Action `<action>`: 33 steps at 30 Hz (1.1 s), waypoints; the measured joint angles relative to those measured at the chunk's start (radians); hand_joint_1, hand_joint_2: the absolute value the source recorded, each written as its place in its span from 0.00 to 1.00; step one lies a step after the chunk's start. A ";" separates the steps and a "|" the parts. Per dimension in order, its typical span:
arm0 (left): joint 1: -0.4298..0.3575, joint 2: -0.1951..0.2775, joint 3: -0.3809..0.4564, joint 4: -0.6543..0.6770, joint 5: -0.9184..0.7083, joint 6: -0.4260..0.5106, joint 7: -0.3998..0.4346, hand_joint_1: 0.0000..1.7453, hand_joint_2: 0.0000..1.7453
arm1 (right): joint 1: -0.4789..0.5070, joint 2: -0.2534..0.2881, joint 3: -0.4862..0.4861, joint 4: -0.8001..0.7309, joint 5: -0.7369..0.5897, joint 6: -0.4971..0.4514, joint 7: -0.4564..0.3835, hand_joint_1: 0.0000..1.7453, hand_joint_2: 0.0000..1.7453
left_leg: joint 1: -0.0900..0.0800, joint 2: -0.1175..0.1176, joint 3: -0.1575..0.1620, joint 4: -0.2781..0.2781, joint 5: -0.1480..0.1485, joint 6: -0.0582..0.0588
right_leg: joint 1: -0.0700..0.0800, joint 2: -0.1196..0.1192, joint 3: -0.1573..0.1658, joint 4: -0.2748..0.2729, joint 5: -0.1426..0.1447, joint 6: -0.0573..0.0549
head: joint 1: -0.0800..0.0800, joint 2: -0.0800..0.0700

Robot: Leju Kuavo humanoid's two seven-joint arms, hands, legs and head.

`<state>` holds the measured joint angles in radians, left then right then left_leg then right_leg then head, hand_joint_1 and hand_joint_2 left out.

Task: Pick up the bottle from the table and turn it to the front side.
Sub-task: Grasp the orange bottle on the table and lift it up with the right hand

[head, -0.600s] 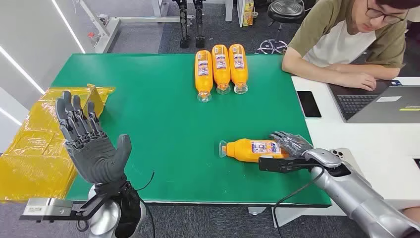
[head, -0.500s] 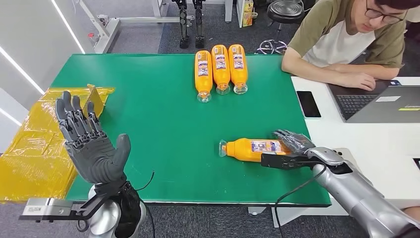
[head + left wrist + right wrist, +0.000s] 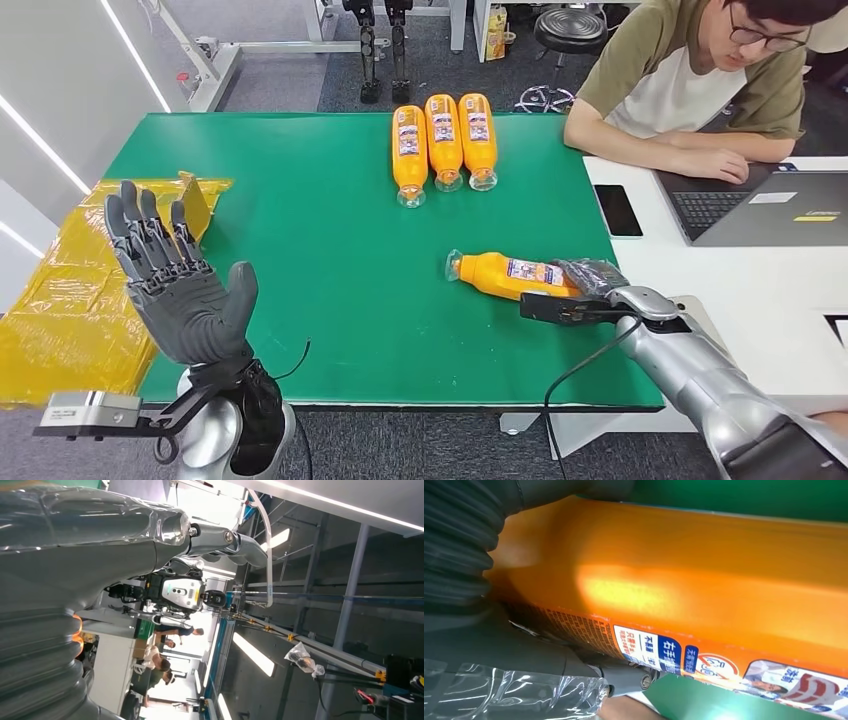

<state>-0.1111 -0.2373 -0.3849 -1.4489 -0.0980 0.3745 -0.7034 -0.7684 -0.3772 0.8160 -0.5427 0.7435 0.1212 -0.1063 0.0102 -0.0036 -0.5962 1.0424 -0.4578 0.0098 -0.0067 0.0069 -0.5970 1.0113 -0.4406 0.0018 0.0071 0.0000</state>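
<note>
Now right hand (image 3: 590, 292) grips orange bottle (image 3: 505, 275).

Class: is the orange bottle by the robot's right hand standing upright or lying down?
Lying down: the bottle lies tilted on the green table, its base in the right hand.

Orange bottle (image 3: 505, 276) with blue-and-white label, at the dark grey right robot hand (image 3: 585, 287); green counter (image 3: 300, 250); yellow plastic sheet (image 3: 60, 290) beside the left robot hand (image 3: 180, 290).
</note>
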 joint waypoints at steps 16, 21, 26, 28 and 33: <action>-0.004 0.006 0.000 0.007 0.006 0.031 0.000 0.00 1.00 | 0.020 0.064 -0.017 0.039 0.012 -0.185 -0.019 1.00 1.00 | 0.000 0.000 -0.001 0.000 0.000 0.000 | 0.000 0.001 -0.001 0.000 0.000 0.000 | 0.000 0.000; 0.007 0.009 0.000 0.007 0.012 0.037 0.000 0.00 1.00 | 0.116 0.116 -0.106 -0.032 -0.054 -0.489 -0.077 1.00 1.00 | 0.000 -0.001 -0.006 0.000 0.002 0.000 | 0.000 -0.001 -0.005 0.000 0.001 0.000 | 0.000 0.000; 0.003 0.005 0.000 0.033 0.142 -0.168 0.004 0.00 1.00 | 0.234 0.180 -0.244 -0.202 -0.179 -0.735 -0.225 1.00 1.00 | 0.000 -0.005 -0.009 0.000 0.002 0.000 | 0.000 -0.004 -0.008 0.000 -0.001 0.000 | 0.000 0.000; -0.003 0.002 0.000 0.054 0.153 -0.208 0.021 0.00 1.00 | 0.298 0.206 -0.300 -0.298 -0.196 -0.783 -0.287 1.00 1.00 | 0.001 -0.007 -0.010 0.000 0.002 0.000 | 0.000 -0.005 -0.008 0.000 -0.002 0.000 | 0.000 0.000; -0.037 -0.004 -0.009 0.139 0.176 -0.325 0.136 0.00 1.00 | 0.463 0.291 -0.428 -0.526 -0.171 -0.793 -0.392 1.00 1.00 | 0.001 -0.007 -0.011 -0.001 0.001 -0.001 | 0.000 -0.005 -0.009 0.000 -0.003 0.000 | 0.000 0.000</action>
<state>-0.1477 -0.2413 -0.3944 -1.3098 0.0784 0.0495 -0.5679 -0.3052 -0.0859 0.3877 -1.0692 0.5721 -0.6714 -0.4981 0.0108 -0.0104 -0.6070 1.0417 -0.4573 0.0086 -0.0064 0.0020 -0.6062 1.0115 -0.4441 0.0017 0.0071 0.0000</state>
